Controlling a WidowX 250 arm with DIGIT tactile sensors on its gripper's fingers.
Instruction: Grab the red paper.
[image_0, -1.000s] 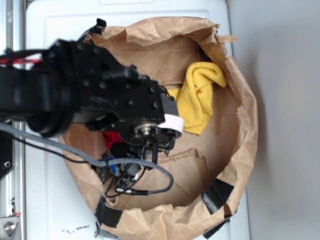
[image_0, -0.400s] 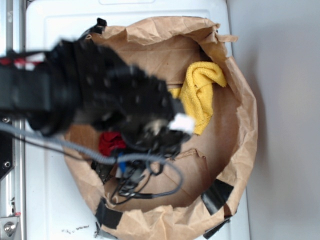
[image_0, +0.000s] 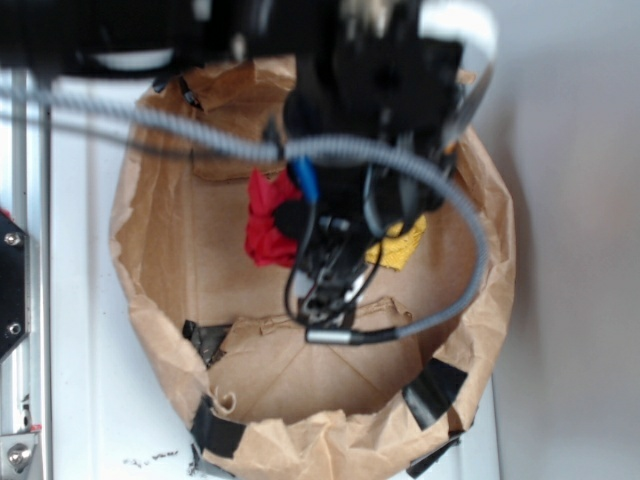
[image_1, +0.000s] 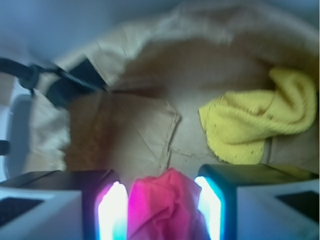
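Gripper (image_1: 162, 210): on my wrist feed I see both fingers (image_1: 111, 212) pressed against the sides of the red paper, clamped on it
Red paper (image_1: 162, 207): wedged between the two finger pads at the bottom of the wrist view; from outside it (image_0: 268, 225) shows just left of the arm, above the bag floor
Brown paper bag (image_0: 150, 290): wide open, walls rolled down, on the white surface (image_0: 80, 330)
Yellow cloth (image_1: 255, 127): bunched on the bag floor, apart from the paper, to its upper right in my wrist feed
Arm (image_0: 370, 120): blurred in the outside view, covering the bag's upper rim
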